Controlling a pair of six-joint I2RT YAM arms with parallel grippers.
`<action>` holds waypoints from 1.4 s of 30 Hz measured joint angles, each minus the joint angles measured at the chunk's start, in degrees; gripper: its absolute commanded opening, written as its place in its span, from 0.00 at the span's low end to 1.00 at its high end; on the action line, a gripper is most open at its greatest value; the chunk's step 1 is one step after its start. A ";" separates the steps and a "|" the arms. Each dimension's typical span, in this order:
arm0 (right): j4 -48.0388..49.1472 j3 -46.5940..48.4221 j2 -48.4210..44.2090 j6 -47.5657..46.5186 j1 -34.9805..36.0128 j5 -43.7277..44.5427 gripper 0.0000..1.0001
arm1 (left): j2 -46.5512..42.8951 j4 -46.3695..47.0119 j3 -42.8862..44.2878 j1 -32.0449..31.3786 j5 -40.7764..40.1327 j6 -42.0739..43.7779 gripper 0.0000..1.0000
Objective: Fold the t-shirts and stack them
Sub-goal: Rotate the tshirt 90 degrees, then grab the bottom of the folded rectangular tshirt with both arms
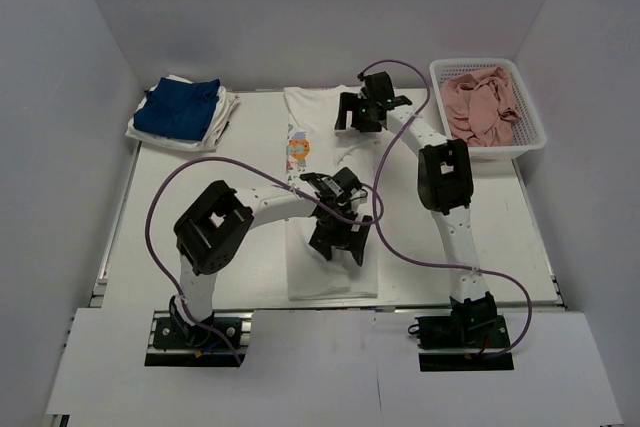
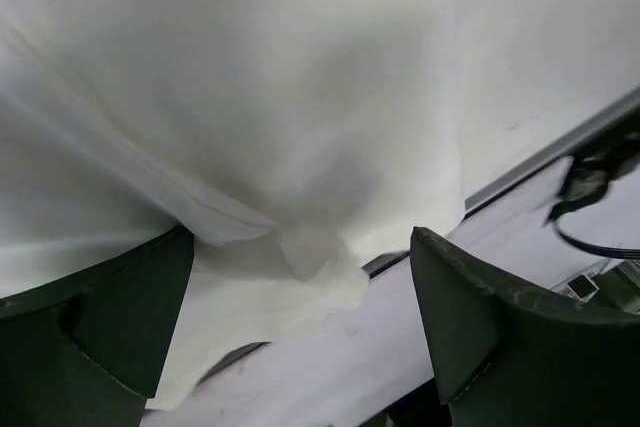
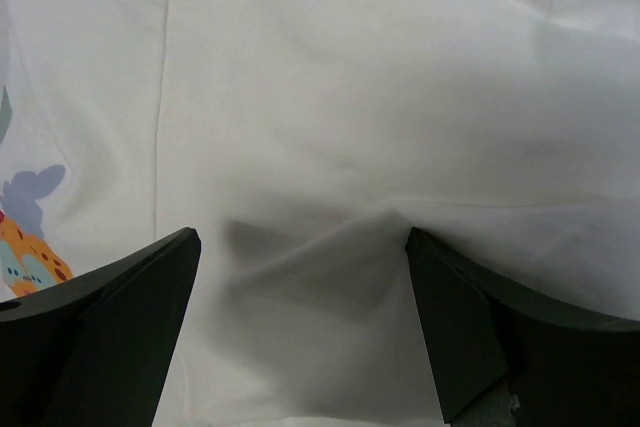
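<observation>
Top external view shows your left claw [image 1: 338, 232] over the near half of the large white t-shirt [image 1: 322, 282], which lies stretched out on the table [image 1: 200, 237]. Your right claw [image 1: 362, 112] is over the shirt's far half, with the colourful print [image 1: 297, 152] just to that claw's left. In the wrist views both claws have their fingers spread wide, each with a pucker of white cloth between them, unclamped. Well to the left of your right claw, the blue t-shirt [image 1: 180, 109] rests on another white t-shirt [image 1: 222, 119]. To that claw's right sits a basket [image 1: 475, 64] holding pink cloth [image 1: 482, 102].
</observation>
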 measured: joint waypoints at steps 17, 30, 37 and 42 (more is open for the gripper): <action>-1.18 -13.07 -18.16 -13.05 -0.72 -2.58 0.90 | -10.32 9.22 -4.76 -5.40 -10.36 1.62 1.00; 15.34 -76.67 -70.71 4.02 0.48 4.92 0.90 | -40.83 8.02 -34.56 -6.56 -19.69 -9.18 0.98; 8.55 -92.24 -87.19 10.75 4.42 2.95 0.90 | -36.33 12.48 -37.68 -6.56 -16.11 -10.47 0.85; 3.72 -96.06 -93.81 12.39 6.12 -0.44 0.90 | -34.38 14.97 -37.68 -6.56 -12.79 -10.64 0.70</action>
